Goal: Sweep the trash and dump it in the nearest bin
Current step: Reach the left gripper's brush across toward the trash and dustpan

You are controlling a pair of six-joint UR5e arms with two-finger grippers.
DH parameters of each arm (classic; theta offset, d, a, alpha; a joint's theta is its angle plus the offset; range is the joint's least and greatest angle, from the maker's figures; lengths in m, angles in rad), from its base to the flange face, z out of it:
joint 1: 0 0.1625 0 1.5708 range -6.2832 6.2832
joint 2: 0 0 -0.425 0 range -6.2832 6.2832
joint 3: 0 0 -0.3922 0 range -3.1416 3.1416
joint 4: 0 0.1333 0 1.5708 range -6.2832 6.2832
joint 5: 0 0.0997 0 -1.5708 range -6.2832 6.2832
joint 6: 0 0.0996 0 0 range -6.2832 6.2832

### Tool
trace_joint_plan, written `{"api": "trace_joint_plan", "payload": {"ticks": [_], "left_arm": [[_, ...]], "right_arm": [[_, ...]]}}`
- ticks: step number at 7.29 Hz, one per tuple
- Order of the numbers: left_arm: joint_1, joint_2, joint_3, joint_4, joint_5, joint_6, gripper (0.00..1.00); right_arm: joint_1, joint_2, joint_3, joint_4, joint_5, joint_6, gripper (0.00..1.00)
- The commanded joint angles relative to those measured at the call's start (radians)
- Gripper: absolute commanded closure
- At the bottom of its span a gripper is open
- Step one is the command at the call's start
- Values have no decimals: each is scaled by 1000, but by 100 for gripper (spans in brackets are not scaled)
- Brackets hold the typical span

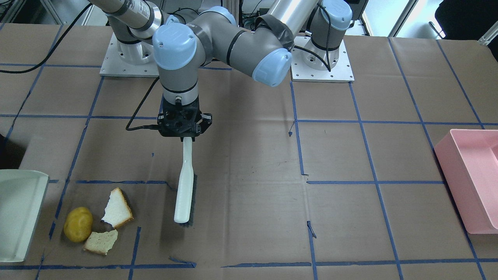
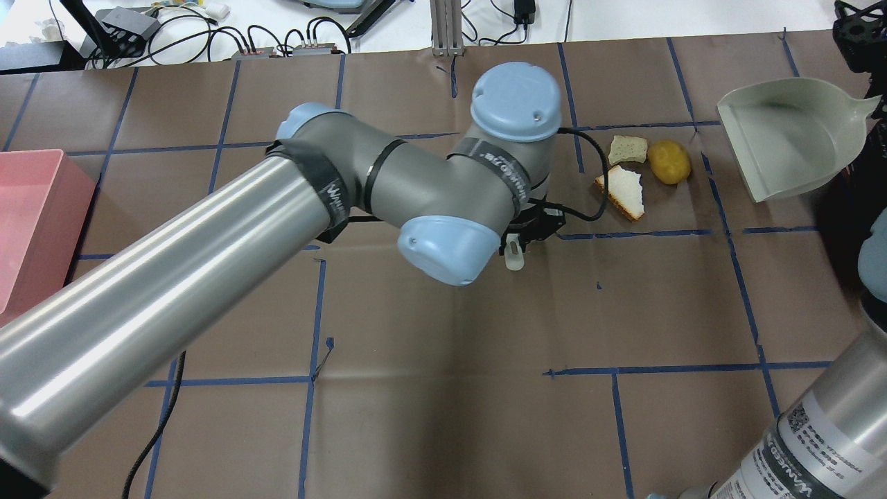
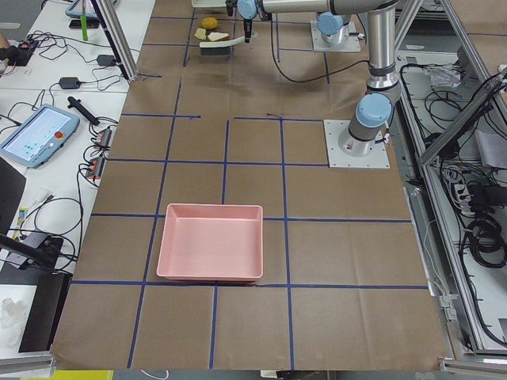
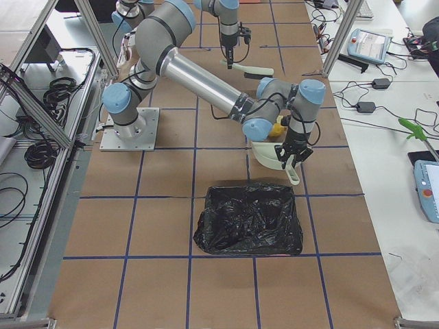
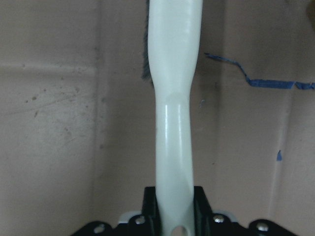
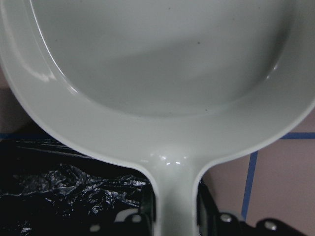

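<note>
Brush (image 1: pixel 184 196): handle clamped in left end effector (image 1: pixel 187 137), head reaching beyond it, set to push sideways.
Trash: potato (image 1: pixel 78 224), larger bread piece (image 1: pixel 118 208) and smaller bread piece (image 1: pixel 101 242) lie clustered between both end effectors, apart from the brush.
Dustpan (image 1: pixel 17 214): handle gripped by right end effector (image 6: pixel 173 216), mouth facing the trash to catch it.
Left arm: stretched across the surface, wrist turned down.
Black-lined bin (image 4: pixel 248 219): just behind right end effector, likely nearest.

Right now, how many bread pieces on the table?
2. The larger bread piece lies between the potato and the brush; the smaller bread piece lies beside the potato, on the operators' side.
</note>
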Motion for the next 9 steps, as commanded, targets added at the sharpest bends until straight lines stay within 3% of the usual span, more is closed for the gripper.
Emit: {"api": "trace_joint_plan", "payload": {"ticks": [1, 2, 5, 9], "left_arm": [[-76, -171, 210, 0, 12, -115, 97], [-87, -225, 292, -14, 27, -117, 97], [-104, -288, 340, -54, 66, -159, 97], [-144, -382, 481, -123, 64, -173, 97]], "right_arm": [[5, -27, 99, -84, 28, -8, 99], [5, -27, 131, -151, 29, -8, 99], [15, -24, 145, -194, 29, 31, 99], [31, -24, 226, -297, 29, 48, 99]]}}
